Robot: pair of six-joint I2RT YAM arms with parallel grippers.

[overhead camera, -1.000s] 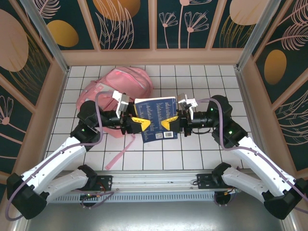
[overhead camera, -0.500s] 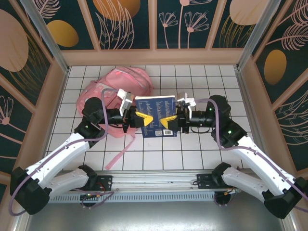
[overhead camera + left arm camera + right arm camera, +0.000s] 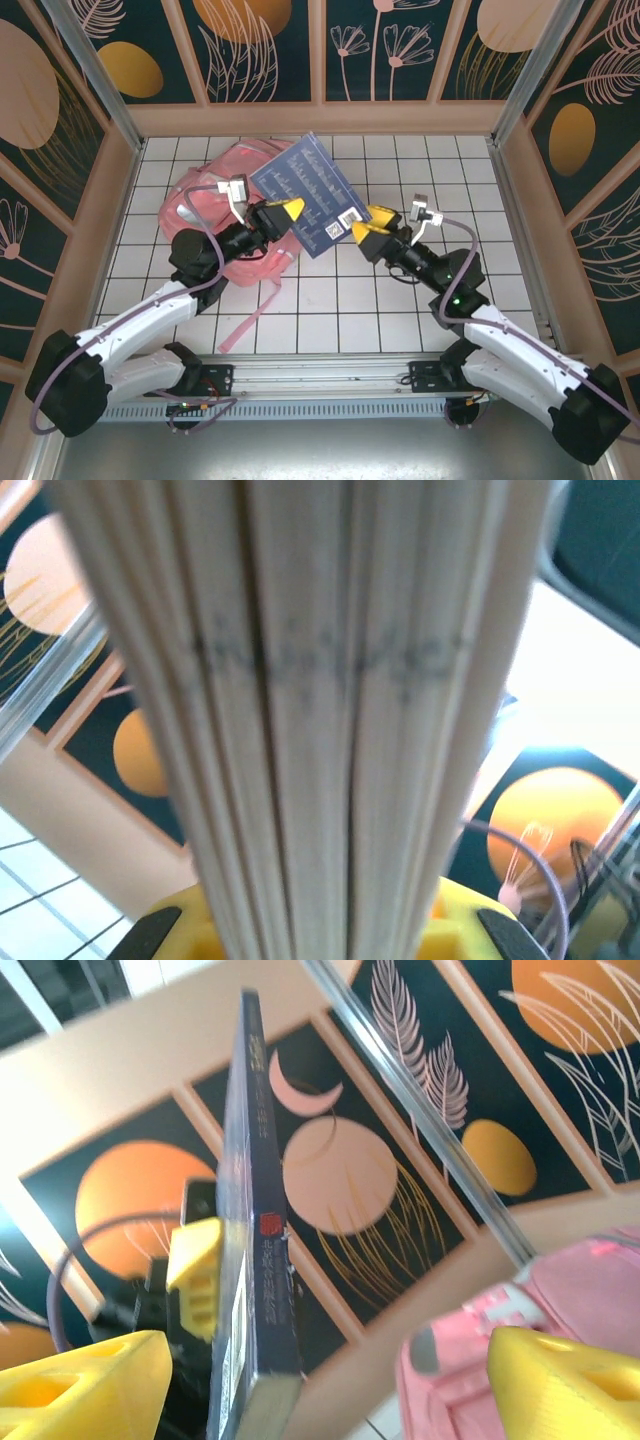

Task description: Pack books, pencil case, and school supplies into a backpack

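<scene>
A dark navy book [image 3: 305, 195] with a white barcode label hangs tilted in the air above the pink backpack [image 3: 205, 195]. My left gripper [image 3: 284, 212] is shut on its left edge; in the left wrist view the book's page edges [image 3: 320, 680] rise from between the yellow fingers [image 3: 180, 935]. My right gripper [image 3: 372, 224] stands open just off the book's lower right corner. In the right wrist view the book [image 3: 258, 1260] is edge-on between the wide-apart yellow fingers [image 3: 85, 1385], touching neither, with the backpack [image 3: 570, 1285] behind on the right.
The backpack lies at the back left of the white tiled floor [image 3: 400, 300], one pink strap [image 3: 248, 312] trailing toward the near edge. Patterned walls [image 3: 320, 50] enclose the cell on three sides.
My right gripper has opened and let go of the book. The left gripper closed on it, then lifted and tilted it up and back over the backpack.
</scene>
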